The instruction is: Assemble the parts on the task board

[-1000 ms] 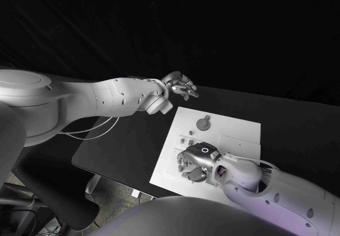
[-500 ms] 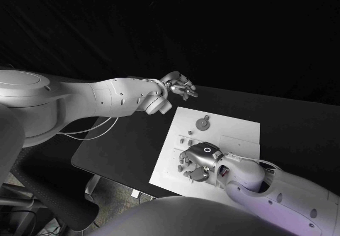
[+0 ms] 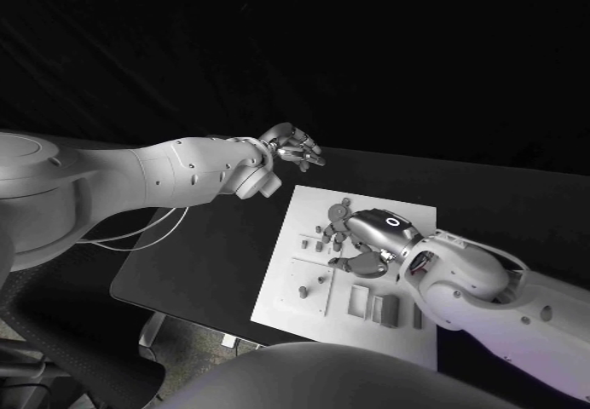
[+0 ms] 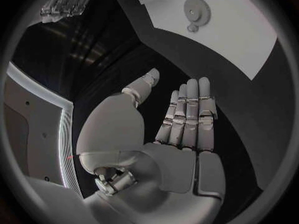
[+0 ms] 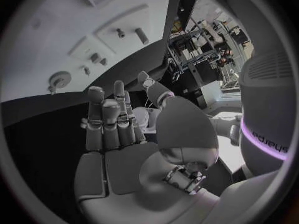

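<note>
Our right hand (image 3: 369,243) has moved up the task board (image 3: 308,285) toward its gear (image 4: 197,9), fingers spread, empty; left hand (image 3: 289,145) hovers beyond it, open.

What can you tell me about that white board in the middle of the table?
The task board is a flat white rectangular plate lying on the black table, set roughly parallel to the table's edge. Shallow recesses and small grey parts mark its surface, with a round gear near its far end. The right hand hovers over its middle.
</note>
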### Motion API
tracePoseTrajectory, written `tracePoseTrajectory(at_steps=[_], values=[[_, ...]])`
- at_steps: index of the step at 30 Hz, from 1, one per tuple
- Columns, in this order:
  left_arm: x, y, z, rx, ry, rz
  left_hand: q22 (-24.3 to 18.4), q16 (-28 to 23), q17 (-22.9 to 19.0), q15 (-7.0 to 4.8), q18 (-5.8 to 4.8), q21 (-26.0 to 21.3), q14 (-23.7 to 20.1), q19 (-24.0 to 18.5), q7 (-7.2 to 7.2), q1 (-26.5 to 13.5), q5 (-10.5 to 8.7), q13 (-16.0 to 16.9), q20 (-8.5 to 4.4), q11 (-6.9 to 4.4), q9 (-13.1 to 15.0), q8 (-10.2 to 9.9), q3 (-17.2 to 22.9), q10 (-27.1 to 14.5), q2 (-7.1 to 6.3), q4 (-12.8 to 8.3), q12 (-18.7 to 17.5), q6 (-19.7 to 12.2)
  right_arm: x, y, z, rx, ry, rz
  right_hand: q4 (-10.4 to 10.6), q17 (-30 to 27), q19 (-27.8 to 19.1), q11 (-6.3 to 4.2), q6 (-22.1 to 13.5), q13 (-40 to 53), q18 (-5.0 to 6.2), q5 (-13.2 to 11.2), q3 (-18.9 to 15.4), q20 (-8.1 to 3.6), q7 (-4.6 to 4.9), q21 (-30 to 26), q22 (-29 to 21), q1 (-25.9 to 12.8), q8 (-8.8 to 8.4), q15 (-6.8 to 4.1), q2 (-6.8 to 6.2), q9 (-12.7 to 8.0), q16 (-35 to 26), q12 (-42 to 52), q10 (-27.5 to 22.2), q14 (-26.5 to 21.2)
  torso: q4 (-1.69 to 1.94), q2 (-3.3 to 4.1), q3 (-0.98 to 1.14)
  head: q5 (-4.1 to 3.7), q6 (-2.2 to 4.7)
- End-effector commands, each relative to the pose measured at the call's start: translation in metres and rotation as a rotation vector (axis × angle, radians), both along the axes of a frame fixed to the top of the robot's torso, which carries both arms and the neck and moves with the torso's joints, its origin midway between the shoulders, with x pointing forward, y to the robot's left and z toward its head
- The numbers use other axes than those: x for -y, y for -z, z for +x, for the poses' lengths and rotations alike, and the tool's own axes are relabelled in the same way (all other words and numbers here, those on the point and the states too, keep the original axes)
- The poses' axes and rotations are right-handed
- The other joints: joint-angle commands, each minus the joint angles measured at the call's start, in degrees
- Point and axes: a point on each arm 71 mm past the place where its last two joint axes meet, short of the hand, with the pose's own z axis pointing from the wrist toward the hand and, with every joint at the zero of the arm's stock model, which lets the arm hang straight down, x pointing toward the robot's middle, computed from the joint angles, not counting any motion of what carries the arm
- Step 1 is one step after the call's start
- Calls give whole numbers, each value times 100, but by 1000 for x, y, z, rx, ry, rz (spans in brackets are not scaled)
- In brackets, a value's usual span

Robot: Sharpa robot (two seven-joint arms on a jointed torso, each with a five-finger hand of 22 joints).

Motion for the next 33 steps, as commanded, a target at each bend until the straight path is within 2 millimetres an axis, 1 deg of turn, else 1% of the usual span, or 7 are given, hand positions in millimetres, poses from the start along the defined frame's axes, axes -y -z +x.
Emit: tracePoseTrajectory(at_steps=[1,7,10,13,15,22,33], values=[[-2,-1,1,4,-2,-8,7,-38,9,2,63,-29,31,19,-2,-2,7,-8,2,7,-9,28,4,-50,26,33,2,-34,18,-8,10,-132,64,36,-5,-8,-18,-3,-36,13,260,-10,-12,-11,12,-2,76,18,-23,-46,-13,-7,15,33,39,-4,-35,-26,20,-195,1],[-5,0,1,-1,-9,-10,10,-40,15,2,63,-30,33,23,-2,-17,6,-7,3,7,-9,32,0,-48,28,47,4,-32,76,-8,35,-241,229,-105,202,-27,32,-193,116,601,259,-9,-153,3,-143,-10,54,-367,65,-225,37,35,0,641,589,31,-129,-97,38,-477,1],[-6,0,1,-4,-9,-12,13,-44,22,2,63,-33,36,27,-2,-38,7,-7,3,6,-9,36,-2,-46,36,71,6,-33,99,1,37,-302,272,-213,626,-27,68,-402,502,1231,260,-6,-266,10,-345,-28,29,-882,270,-404,194,136,6,1390,1003,66,-181,-138,57,-571,1],[-6,0,0,-7,-9,-13,16,-47,28,1,64,-35,39,29,-2,-53,6,-6,3,5,-10,37,-5,-45,40,86,8,-34,116,6,38,-339,315,-282,1007,197,88,-496,561,3068,260,477,-17,-100,-511,-45,39,-1109,191,-438,151,121,374,3190,115,178,-210,-165,83,-636,1],[-7,0,-1,-9,-10,-13,17,-49,30,1,64,-36,39,30,-2,-61,7,-6,3,6,-10,38,-6,-45,42,95,8,-35,125,10,38,-372,355,-299,1148,270,123,-490,625,3369,260,491,-11,-101,-422,11,83,-1240,200,-496,235,136,469,3528,-8,159,-228,-183,101,-671,1],[-4,0,-3,-17,4,-19,21,-55,39,1,65,-42,40,30,-2,-91,7,-6,2,4,-11,41,-14,-44,39,125,10,-38,149,27,31,-552,515,-335,1329,561,229,-554,807,4101,260,474,17,-188,-496,100,101,-1402,234,-548,318,227,821,4594,-50,244,-272,-240,134,-819,1],[6,1,-5,-21,27,-30,29,-68,55,1,66,-52,39,29,1,-142,7,-7,2,5,-15,42,-26,-49,36,178,8,-50,137,53,22,-598,568,-383,1679,940,286,-580,870,4424,260,175,-32,-259,-519,127,94,-1869,219,-573,-32,313,893,5087,-157,443,-327,-289,137,-1095,1]])
